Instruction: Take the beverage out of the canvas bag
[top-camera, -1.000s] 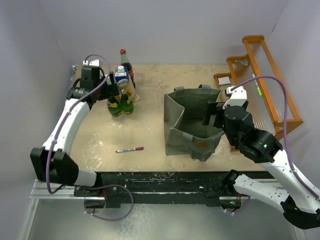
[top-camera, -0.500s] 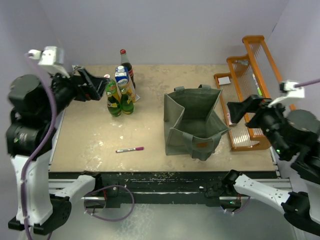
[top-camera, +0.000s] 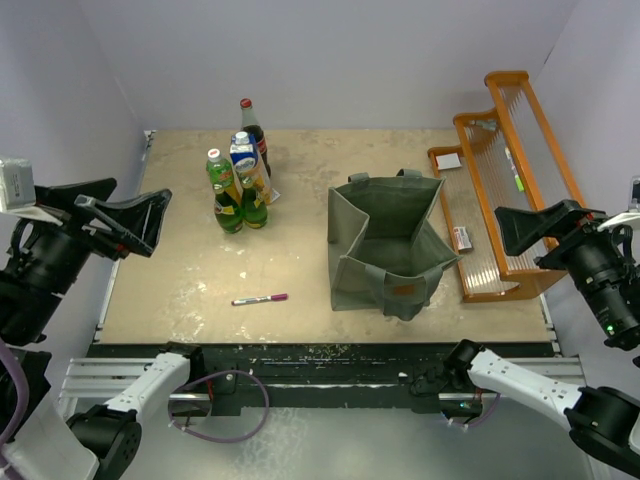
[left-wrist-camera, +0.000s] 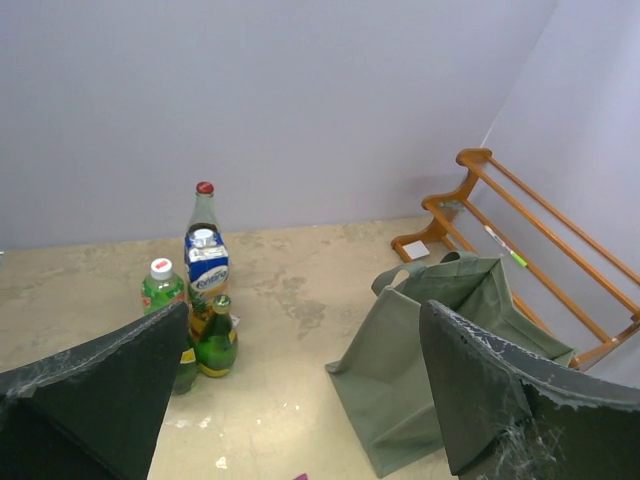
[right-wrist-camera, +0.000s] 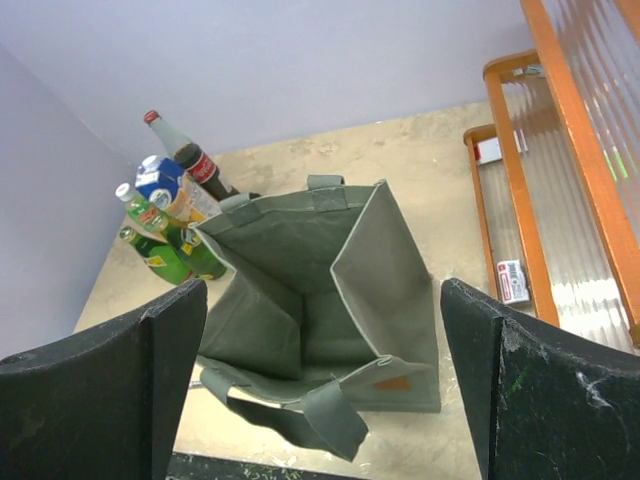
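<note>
Canvas bag (top-camera: 348, 240) stands open at center-right of the top view, and its inside looks empty. Bottles and carton (top-camera: 241, 185) cluster upper left on the table (top-camera: 300, 190), so unloading looks done. Left gripper (left-wrist-camera: 305, 310) and right gripper (right-wrist-camera: 325, 285) are both wide open and empty, parked high at the frame sides, likely to stay out of the way.

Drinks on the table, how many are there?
5, clustered far left: cola bottle, carton, white-capped green bottle, two small green bottles in front. The canvas bag shows none inside.
</note>
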